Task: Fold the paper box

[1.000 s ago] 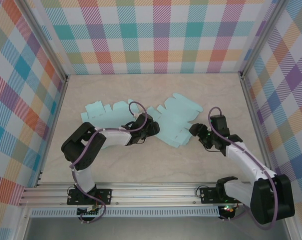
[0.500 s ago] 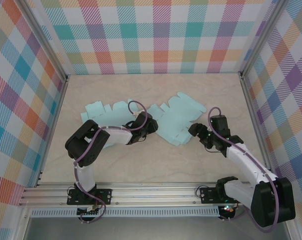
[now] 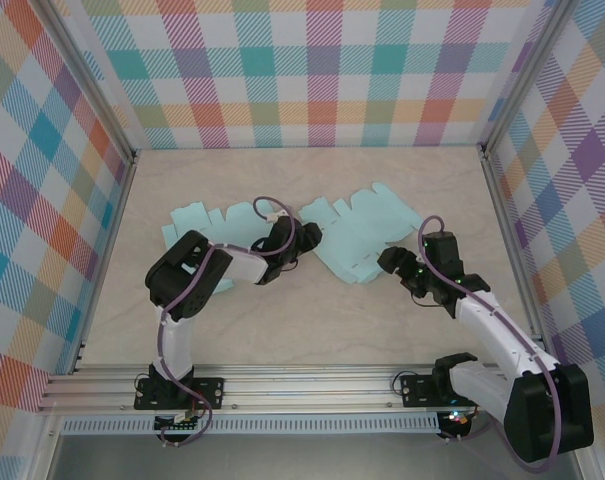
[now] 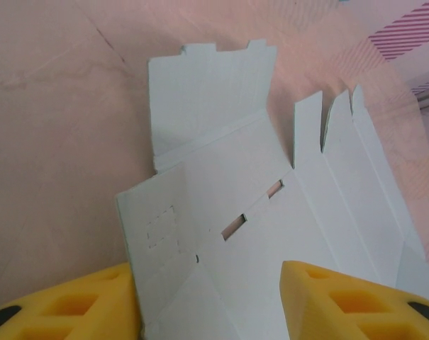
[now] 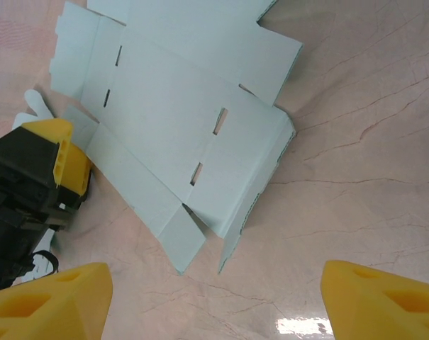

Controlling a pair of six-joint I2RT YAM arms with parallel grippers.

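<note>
The paper box point(image 3: 360, 236) is a pale blue die-cut sheet lying mostly flat mid-table, with slots and tabs; one side panel is bent up along its crease point(image 5: 260, 191). My left gripper point(image 3: 305, 239) sits at the sheet's left edge. In the left wrist view the left gripper point(image 4: 207, 306) is open, with the paper box point(image 4: 271, 205) running between its yellow fingers and a raised flap against the left finger point(image 4: 72, 304). My right gripper point(image 3: 388, 261) is just off the sheet's near right corner. In the right wrist view the right gripper point(image 5: 214, 304) is open and holds nothing, short of the paper box point(image 5: 179, 99).
A second pale blue flat sheet point(image 3: 207, 224) lies to the left, partly under the left arm. Plaid walls enclose the table on three sides, with a metal rail point(image 3: 302, 385) at the near edge. Bare tabletop lies in front of the sheets.
The left gripper has moved farther from the bases and slightly right, pushing the paper box up and to the right. The left jaws have narrowed somewhat. The right gripper has barely moved.
</note>
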